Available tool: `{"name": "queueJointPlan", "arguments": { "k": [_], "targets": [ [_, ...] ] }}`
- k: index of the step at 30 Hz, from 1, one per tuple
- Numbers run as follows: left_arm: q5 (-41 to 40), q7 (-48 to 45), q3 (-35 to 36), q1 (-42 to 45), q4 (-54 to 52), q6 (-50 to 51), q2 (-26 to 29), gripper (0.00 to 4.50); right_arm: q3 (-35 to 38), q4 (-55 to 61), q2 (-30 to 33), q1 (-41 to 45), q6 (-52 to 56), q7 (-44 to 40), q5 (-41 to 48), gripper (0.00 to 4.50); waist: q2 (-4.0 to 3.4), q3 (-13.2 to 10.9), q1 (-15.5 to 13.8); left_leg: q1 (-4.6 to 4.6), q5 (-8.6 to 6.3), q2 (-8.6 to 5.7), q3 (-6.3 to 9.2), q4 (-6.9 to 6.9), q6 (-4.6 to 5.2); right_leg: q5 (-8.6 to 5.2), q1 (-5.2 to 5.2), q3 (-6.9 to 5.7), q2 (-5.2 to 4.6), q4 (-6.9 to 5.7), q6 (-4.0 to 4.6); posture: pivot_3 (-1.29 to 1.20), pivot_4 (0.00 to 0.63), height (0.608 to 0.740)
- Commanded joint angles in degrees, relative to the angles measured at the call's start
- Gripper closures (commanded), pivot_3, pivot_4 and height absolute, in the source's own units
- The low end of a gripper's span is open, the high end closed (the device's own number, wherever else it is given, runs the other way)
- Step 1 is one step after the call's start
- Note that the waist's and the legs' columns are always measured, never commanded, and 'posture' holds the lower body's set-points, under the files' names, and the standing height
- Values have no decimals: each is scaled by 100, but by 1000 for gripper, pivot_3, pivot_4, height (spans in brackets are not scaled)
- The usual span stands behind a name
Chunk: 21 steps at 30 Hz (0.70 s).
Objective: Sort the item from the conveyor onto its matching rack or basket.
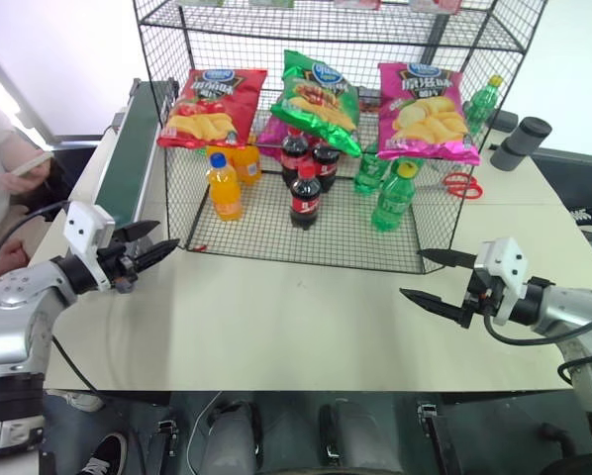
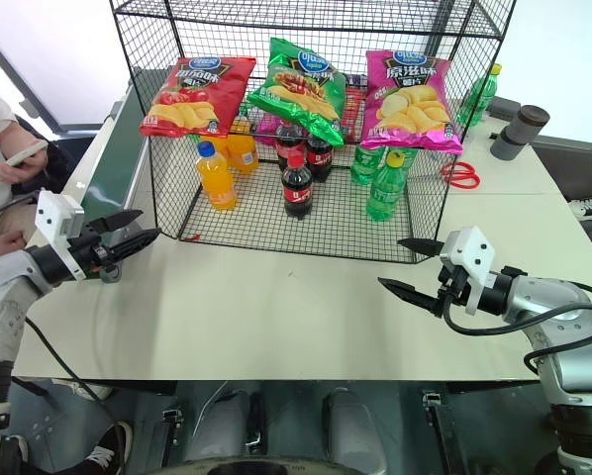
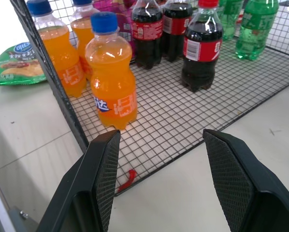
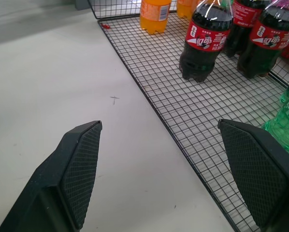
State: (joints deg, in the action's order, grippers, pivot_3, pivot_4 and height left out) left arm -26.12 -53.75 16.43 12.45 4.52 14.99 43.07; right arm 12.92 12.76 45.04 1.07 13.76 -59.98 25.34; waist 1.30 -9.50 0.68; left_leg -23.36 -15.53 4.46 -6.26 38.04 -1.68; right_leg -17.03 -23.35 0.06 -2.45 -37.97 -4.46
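Observation:
A glossy green chip bag rests tilted in the black wire rack, between a red bag and a pink bag. In the left wrist view, another green chip bag lies flat on a pale surface outside the rack's left wall. The dark-green conveyor runs along the table's left side. My left gripper hovers open and empty at the rack's front left corner. Also open and empty, my right gripper hangs off the rack's front right corner.
Orange, cola and green bottles stand on the rack floor under the bags. Red scissors and dark cylinders lie right of the rack. A person sits at far left by the conveyor.

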Motion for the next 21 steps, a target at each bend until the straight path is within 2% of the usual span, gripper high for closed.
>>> {"name": "queueJointPlan", "arguments": {
  "k": [1, 4, 21],
  "targets": [
    [259, -62, -89, 113, 69, -352, 97, 1619, 51, 60, -3, 7, -105, 29, 8, 490, 0, 0, -1, 0, 0, 0, 0, 0, 0, 0, 0, 0, 0, 0, 0, 0, 150, 740],
    [518, 6, -92, 162, 359, -847, 26, 1619, 5, 47, -41, 39, -170, 73, -55, 490, 0, 0, -3, 1, 0, -1, -3, 2, 0, 0, 0, 0, 0, -1, 0, 0, 150, 740],
    [546, -238, -256, 460, 694, -1278, -131, 1619, -48, 188, -156, -159, -292, 228, -74, 490, 1, 0, -5, 0, 0, -1, -9, 6, -1, 0, 1, 0, 0, -5, -1, 0, 150, 740]
  ]
}}
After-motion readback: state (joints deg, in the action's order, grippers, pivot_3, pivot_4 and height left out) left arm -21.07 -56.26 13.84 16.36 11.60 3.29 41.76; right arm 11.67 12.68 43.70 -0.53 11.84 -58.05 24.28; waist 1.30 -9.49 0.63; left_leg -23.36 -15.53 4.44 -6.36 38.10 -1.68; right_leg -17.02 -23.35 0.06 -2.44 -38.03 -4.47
